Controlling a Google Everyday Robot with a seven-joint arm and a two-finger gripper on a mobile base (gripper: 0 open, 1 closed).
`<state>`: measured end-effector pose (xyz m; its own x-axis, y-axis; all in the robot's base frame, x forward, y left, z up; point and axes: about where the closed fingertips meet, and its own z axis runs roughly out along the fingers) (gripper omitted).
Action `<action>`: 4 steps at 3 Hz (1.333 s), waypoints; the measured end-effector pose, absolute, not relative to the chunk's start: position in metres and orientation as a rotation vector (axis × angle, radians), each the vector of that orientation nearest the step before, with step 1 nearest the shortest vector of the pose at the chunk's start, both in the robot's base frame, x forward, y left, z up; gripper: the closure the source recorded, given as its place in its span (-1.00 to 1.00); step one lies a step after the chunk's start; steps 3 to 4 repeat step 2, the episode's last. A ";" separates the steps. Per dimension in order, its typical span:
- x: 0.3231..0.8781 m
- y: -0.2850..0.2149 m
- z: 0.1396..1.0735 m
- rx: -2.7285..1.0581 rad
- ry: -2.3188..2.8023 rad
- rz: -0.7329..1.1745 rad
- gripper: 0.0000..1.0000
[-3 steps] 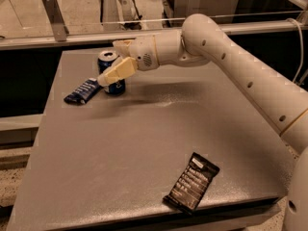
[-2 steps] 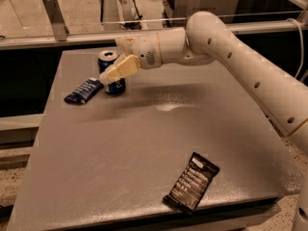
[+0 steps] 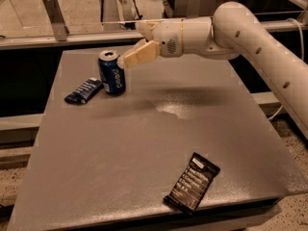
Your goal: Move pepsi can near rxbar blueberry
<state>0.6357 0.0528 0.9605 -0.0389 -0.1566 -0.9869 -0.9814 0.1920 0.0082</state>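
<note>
Pulled back beside the pepsi can (image 3: 111, 76), our claw (image 3: 127, 61), wide open, might tip it.

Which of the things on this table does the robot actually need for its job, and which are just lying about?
Part of the job:
pepsi can, standing upright
rxbar blueberry, lying just left of the can
gripper, beside the can's top

Just lying about:
black bar wrapper, near the front edge of the table

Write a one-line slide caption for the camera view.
Cream gripper beside the upright blue cylindrical pepsi can, which stands by the flat navy rxbar blueberry wrapper on the grey table.
</note>
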 end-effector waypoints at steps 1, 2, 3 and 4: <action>0.646 0.022 0.980 -1.118 1.420 0.941 -1.00; 0.656 -0.021 0.994 -1.024 1.461 0.835 -1.00; 0.656 -0.021 0.994 -1.024 1.461 0.835 -1.00; 0.656 -0.021 0.994 -1.024 1.461 0.835 -1.00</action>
